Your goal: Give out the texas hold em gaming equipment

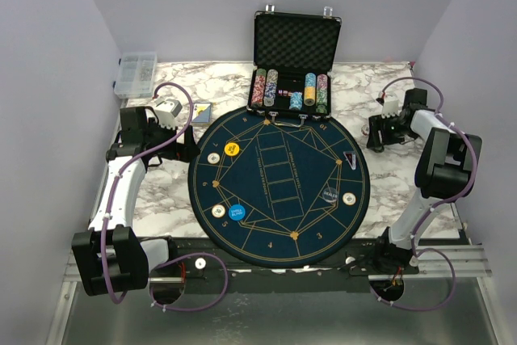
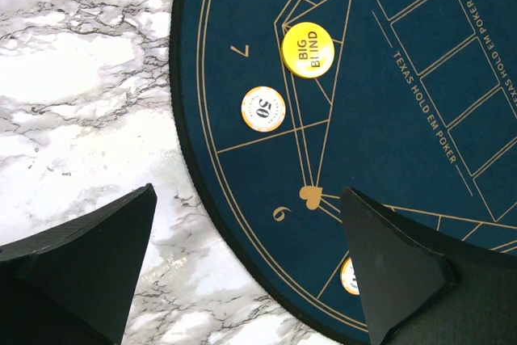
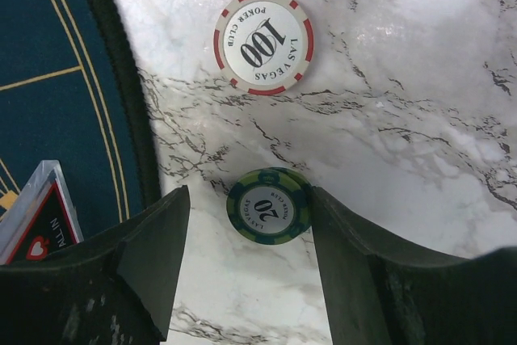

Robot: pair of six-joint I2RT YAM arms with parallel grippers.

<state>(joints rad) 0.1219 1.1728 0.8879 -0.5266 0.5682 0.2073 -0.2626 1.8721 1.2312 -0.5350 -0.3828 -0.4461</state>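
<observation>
Green 20 chip (image 3: 268, 206): flat on marble (image 3: 420, 119) right of mat (image 3: 65, 78), straddled by spread right gripper (image 3: 249, 193), likely one seat's stake; left gripper (image 2: 248, 190) spread, empty.

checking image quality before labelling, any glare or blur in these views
top view: evenly lit, lettering on the mat too small to read; left wrist: yellow disc crisp; right wrist: glare on the marble table, green chip and red-rimmed chip both readable

3 cream chips (image 1: 218, 211), 1 yellow disc (image 1: 232, 149), 1 blue disc (image 1: 236, 214) — 1 dealer btn (image 1: 330, 194).
</observation>
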